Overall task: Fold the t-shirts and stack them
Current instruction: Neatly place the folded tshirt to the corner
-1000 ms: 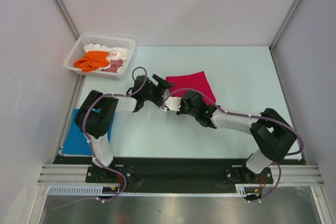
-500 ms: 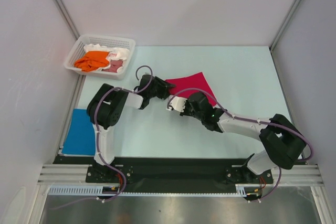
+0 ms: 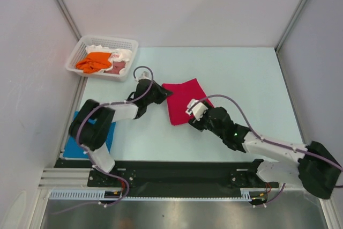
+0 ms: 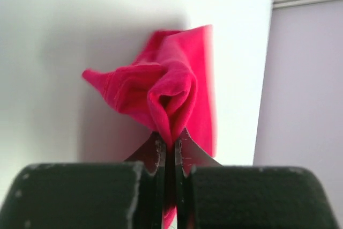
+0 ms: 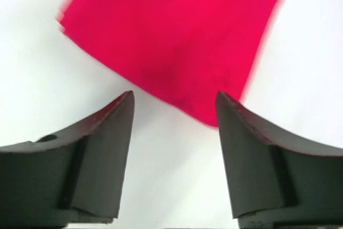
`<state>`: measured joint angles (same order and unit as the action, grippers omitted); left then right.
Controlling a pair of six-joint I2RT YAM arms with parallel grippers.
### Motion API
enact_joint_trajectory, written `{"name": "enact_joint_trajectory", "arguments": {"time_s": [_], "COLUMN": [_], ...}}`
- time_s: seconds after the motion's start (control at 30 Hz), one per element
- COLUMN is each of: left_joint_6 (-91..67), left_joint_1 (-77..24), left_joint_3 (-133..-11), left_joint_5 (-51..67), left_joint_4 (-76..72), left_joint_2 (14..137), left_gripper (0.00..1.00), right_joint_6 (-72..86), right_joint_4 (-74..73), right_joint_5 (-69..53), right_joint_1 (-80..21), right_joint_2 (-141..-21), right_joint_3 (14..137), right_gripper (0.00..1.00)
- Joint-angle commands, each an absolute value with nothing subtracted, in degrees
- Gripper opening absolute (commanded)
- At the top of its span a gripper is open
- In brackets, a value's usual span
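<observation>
Bare tabletop (image 3: 252, 79) is seen beyond and to the right of the crimson t-shirt (image 3: 183, 100), bounded by the right wall panel (image 3: 316, 79). The far-left corner is taken up by the white lattice basket (image 3: 75, 60) (heaped with orange, pink and white cloth). The middle is crossed by the left arm (image 3: 123, 110) and the right arm (image 3: 268, 146), with a bare patch between them at the near edge. The near-left edge is covered by the blue t-shirt (image 3: 71, 143).

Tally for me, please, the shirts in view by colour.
Crimson shirt: 1
Blue shirt: 1
Orange shirt: 1
Dusty-pink shirt: 1
White shirt: 1, as far as the bunching shows
Total: 5
</observation>
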<state>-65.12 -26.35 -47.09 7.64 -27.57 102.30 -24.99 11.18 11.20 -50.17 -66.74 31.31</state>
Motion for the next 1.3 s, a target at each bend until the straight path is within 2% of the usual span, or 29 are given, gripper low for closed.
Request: {"name": "enact_joint_trajectory", "arguments": {"time_s": [0.0, 0.2, 0.4, 0.5, 0.63, 0.8, 0.97, 1.27], "left_joint_6": [-51.44, -49.49, -45.18, -46.05, -48.51, -46.76, -46.06, -39.29], "left_joint_1": [-28.56, -29.62, -29.36, -27.61, -21.99, -14.95, -6.0, 2.0], "left_joint_3": [-44.92, -35.53, -37.35, -40.51, -44.38, -47.02, -52.2, -64.59], "left_joint_5": [-2.95, -13.43, -23.54, -27.68, -27.6, -25.93, -16.71, -17.49], "left_joint_4": [-19.88, -7.22, 7.19, 15.45, 24.6, 26.02, 26.54, 33.57], "left_joint_2": [88.79, 68.93, 59.87, 58.63, 56.78, 56.69, 62.2, 67.06], "left_gripper": [0.0, 0.0, 0.0, 0.0, 0.0, 0.0, 0.0, 0.0], "right_joint_6": [-13.91, -13.27, -13.27, -13.36, -13.1, -13.01, -13.45, -13.18], "right_joint_4": [10.29, 3.08, 0.88, 1.84, 1.67, 0.79, 0.26, -2.9], "right_joint_5": [13.79, 14.94, 15.55, 16.26, 17.75, 18.72, 19.77, 21.18], "right_joint_1": [-50.27, -51.06, -53.87, -55.45, -57.04, -58.18, -59.32, -60.73], "right_joint_2": [-57.32, -46.86, -46.41, -47.11, -48.25, -48.43, -48.16, -48.25], "right_joint_3": [28.66, 29.0, 33.92, 34.45, 34.8, 35.15, 36.03, 37.09], "right_gripper": [0.7, 0.73, 0.72, 0.73, 0.73, 0.73, 0.73, 0.72]}}
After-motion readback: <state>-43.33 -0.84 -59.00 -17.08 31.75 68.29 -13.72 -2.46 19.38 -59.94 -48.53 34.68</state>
